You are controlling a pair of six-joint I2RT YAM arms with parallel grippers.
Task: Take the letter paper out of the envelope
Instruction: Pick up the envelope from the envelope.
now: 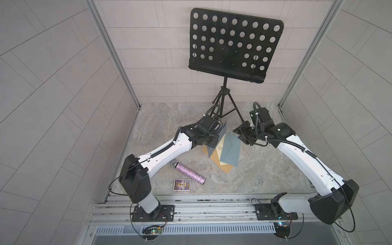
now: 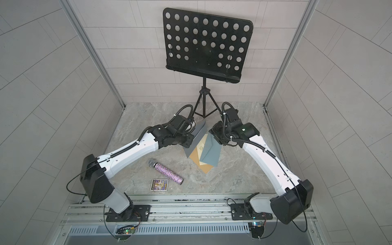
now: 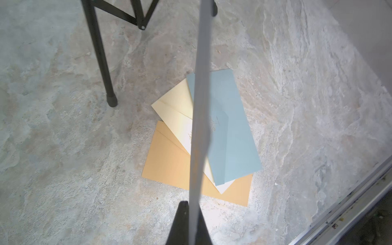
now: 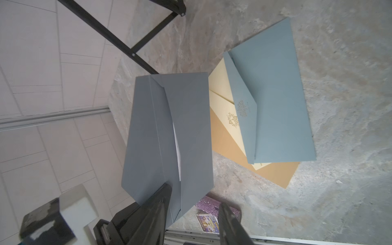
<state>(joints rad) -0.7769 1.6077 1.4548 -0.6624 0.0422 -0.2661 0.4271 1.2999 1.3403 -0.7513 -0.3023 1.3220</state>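
Left pincer (image 3: pixel 191 206): clamped on the long grey paper envelope (image 4: pixel 169 127), raised edge-up off the marbled stone tabletop (image 1: pixel 265 169).
Right pincer (image 4: pixel 195 196): jaws partly apart, gripping nothing; one finger at the envelope's corner, contact unclear.
Letter: white paper sliver (image 4: pixel 177 152), inside the open flap.
Position: 10 o'clock of the fanned blue, cream and tan envelopes (image 1: pixel 230 151).

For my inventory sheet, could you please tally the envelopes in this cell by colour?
Grey envelope: 1
Blue envelope: 1
Cream envelope: 1
Tan envelope: 1
Total: 4
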